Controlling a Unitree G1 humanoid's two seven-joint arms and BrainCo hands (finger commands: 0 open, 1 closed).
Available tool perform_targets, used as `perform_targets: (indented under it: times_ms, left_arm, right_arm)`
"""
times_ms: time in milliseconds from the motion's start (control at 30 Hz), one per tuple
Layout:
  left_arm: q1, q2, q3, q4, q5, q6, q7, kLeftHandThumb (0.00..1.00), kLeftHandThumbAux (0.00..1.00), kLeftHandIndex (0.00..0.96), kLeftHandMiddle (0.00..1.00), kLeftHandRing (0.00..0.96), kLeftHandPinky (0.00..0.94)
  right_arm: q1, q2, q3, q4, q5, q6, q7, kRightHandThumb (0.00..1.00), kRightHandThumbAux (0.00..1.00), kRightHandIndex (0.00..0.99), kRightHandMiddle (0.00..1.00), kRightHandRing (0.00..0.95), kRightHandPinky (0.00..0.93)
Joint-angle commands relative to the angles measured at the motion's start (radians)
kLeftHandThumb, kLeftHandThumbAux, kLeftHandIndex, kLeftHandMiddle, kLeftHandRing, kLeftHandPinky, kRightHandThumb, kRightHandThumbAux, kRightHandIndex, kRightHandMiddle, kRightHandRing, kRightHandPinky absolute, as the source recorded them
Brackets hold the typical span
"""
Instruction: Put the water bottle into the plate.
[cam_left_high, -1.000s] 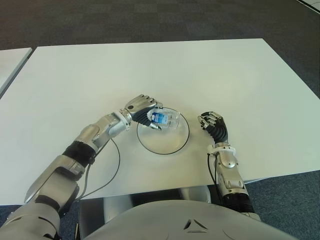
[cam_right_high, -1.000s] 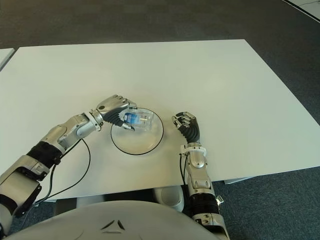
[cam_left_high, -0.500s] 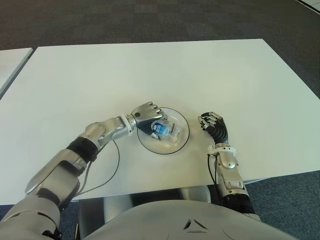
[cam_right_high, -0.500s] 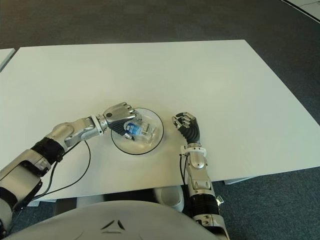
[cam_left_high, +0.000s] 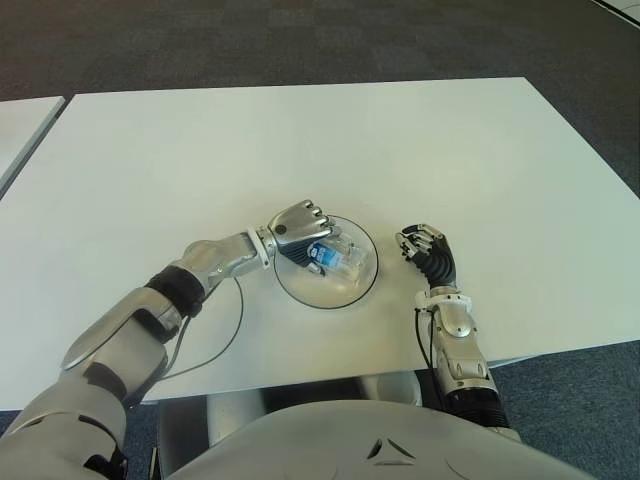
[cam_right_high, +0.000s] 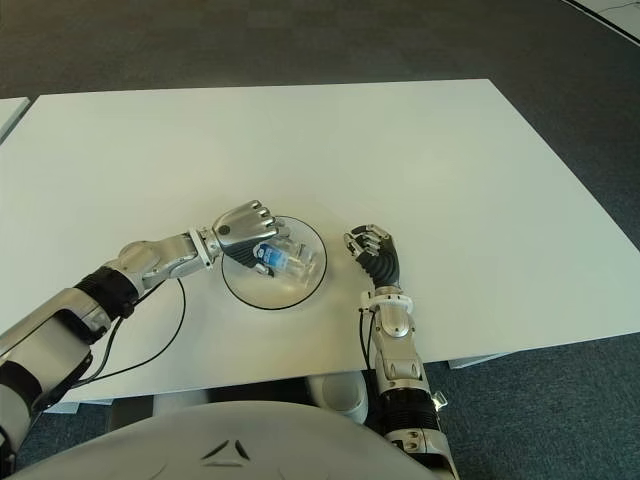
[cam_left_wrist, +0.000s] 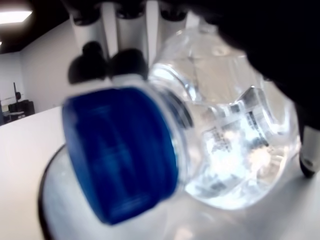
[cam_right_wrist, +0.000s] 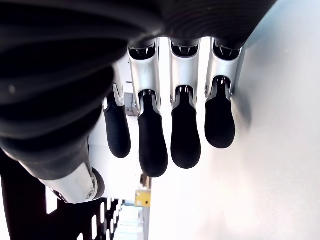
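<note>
A small clear water bottle (cam_left_high: 335, 256) with a blue cap (cam_left_wrist: 120, 150) lies on its side inside the clear round plate (cam_left_high: 340, 296) with a dark rim, near the middle front of the white table (cam_left_high: 300, 140). My left hand (cam_left_high: 300, 228) reaches over the plate's left half, fingers curled around the bottle (cam_left_wrist: 225, 135). My right hand (cam_left_high: 425, 245) shows to the right of the plate, fingers curled with nothing in them.
A second white table's corner (cam_left_high: 20, 125) shows at the far left. A thin black cable (cam_left_high: 225, 335) loops on the table below my left forearm. Dark carpet lies beyond the table's far edge.
My left hand has carried the bottle rightward and down into the plate, and the forearm now lies lower toward the table. The right hand has not moved.
</note>
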Motion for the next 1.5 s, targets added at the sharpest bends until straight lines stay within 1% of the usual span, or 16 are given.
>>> perform_targets:
  times_ms: [33, 133, 200, 233, 267, 300, 333, 400, 467, 600, 700, 833, 933, 1100, 1267, 1500]
  left_arm:
    - [0.006, -0.006, -0.045, 0.055, 0.044, -0.001, 0.044, 0.850, 0.665, 0.408, 0.586, 0.752, 0.731]
    - [-0.006, -0.007, -0.057, 0.066, 0.042, -0.020, 0.074, 0.844, 0.666, 0.397, 0.571, 0.678, 0.643]
    - [-0.011, -0.006, -0.065, 0.073, 0.041, -0.022, 0.084, 0.837, 0.670, 0.391, 0.527, 0.552, 0.523]
    - [-0.015, -0.005, -0.073, 0.074, 0.046, -0.023, 0.087, 0.836, 0.670, 0.392, 0.516, 0.523, 0.497]
    - [-0.018, -0.004, -0.079, 0.076, 0.049, -0.024, 0.089, 0.764, 0.611, 0.314, 0.396, 0.390, 0.383]
    - [-0.022, -0.002, -0.087, 0.076, 0.054, -0.025, 0.090, 0.737, 0.589, 0.286, 0.353, 0.342, 0.341]
    - [-0.025, 0.000, -0.092, 0.077, 0.057, -0.026, 0.091, 0.690, 0.557, 0.226, 0.267, 0.247, 0.258]
    - [-0.034, 0.007, -0.106, 0.067, 0.072, -0.024, 0.072, 0.622, 0.521, 0.139, 0.140, 0.119, 0.135]
    - [-0.040, 0.020, -0.116, 0.042, 0.080, -0.020, 0.036, 0.577, 0.490, 0.082, 0.073, 0.060, 0.070]
    - [-0.037, 0.038, -0.120, 0.001, 0.083, 0.000, -0.019, 0.503, 0.397, 0.017, 0.015, 0.012, 0.014]
    - [-0.028, 0.043, -0.115, -0.021, 0.083, 0.017, -0.039, 0.473, 0.352, 0.007, 0.006, 0.005, 0.005]
    - [-0.014, 0.048, -0.103, -0.045, 0.073, 0.032, -0.059, 0.392, 0.304, 0.001, 0.001, 0.000, 0.001]
    - [-0.005, 0.048, -0.094, -0.056, 0.058, 0.030, -0.070, 0.278, 0.314, 0.000, 0.000, 0.000, 0.000]
    - [0.006, 0.047, -0.082, -0.070, 0.031, 0.013, -0.087, 0.171, 0.334, 0.000, 0.000, 0.000, 0.000]
    - [0.012, 0.046, -0.076, -0.077, 0.013, 0.005, -0.091, 0.105, 0.348, 0.000, 0.000, 0.000, 0.000]
    - [0.018, 0.037, -0.065, -0.072, -0.001, -0.009, -0.053, 0.065, 0.359, 0.000, 0.000, 0.000, 0.000]
  right_arm:
    - [0.019, 0.003, -0.002, 0.020, 0.006, 0.031, 0.003, 0.704, 0.728, 0.435, 0.654, 0.650, 0.653]
    - [0.019, 0.003, -0.001, 0.019, 0.006, 0.031, 0.003, 0.704, 0.727, 0.435, 0.655, 0.653, 0.659]
    - [0.019, 0.003, -0.001, 0.019, 0.006, 0.032, 0.003, 0.704, 0.727, 0.435, 0.656, 0.655, 0.662]
    - [0.019, 0.003, 0.000, 0.018, 0.006, 0.034, 0.004, 0.704, 0.727, 0.435, 0.656, 0.655, 0.662]
    - [0.019, 0.003, 0.000, 0.017, 0.006, 0.036, 0.004, 0.704, 0.727, 0.435, 0.656, 0.655, 0.658]
    - [0.019, 0.003, 0.000, 0.017, 0.006, 0.037, 0.004, 0.704, 0.727, 0.435, 0.656, 0.655, 0.656]
    - [0.020, 0.003, 0.000, 0.016, 0.005, 0.038, 0.004, 0.704, 0.727, 0.435, 0.656, 0.653, 0.648]
    - [0.019, 0.004, 0.001, 0.016, 0.005, 0.041, 0.003, 0.704, 0.727, 0.435, 0.655, 0.650, 0.641]
    - [0.019, 0.005, 0.001, 0.015, 0.006, 0.044, 0.003, 0.704, 0.727, 0.435, 0.653, 0.646, 0.641]
    - [0.020, 0.008, 0.001, 0.014, 0.006, 0.043, 0.000, 0.704, 0.728, 0.435, 0.651, 0.642, 0.645]
    - [0.020, 0.009, 0.001, 0.014, 0.006, 0.040, 0.000, 0.704, 0.728, 0.435, 0.650, 0.641, 0.646]
    - [0.021, 0.011, 0.001, 0.015, 0.008, 0.033, 0.001, 0.704, 0.728, 0.434, 0.645, 0.636, 0.633]
    - [0.020, 0.011, 0.000, 0.018, 0.011, 0.027, 0.002, 0.704, 0.728, 0.434, 0.641, 0.633, 0.636]
    - [0.021, 0.013, 0.000, 0.023, 0.011, 0.016, 0.002, 0.704, 0.728, 0.434, 0.637, 0.631, 0.638]
    - [0.021, 0.014, 0.000, 0.027, 0.007, 0.009, -0.001, 0.704, 0.728, 0.433, 0.636, 0.636, 0.653]
    - [0.019, 0.012, -0.001, 0.030, 0.005, 0.008, -0.001, 0.705, 0.728, 0.434, 0.634, 0.641, 0.657]
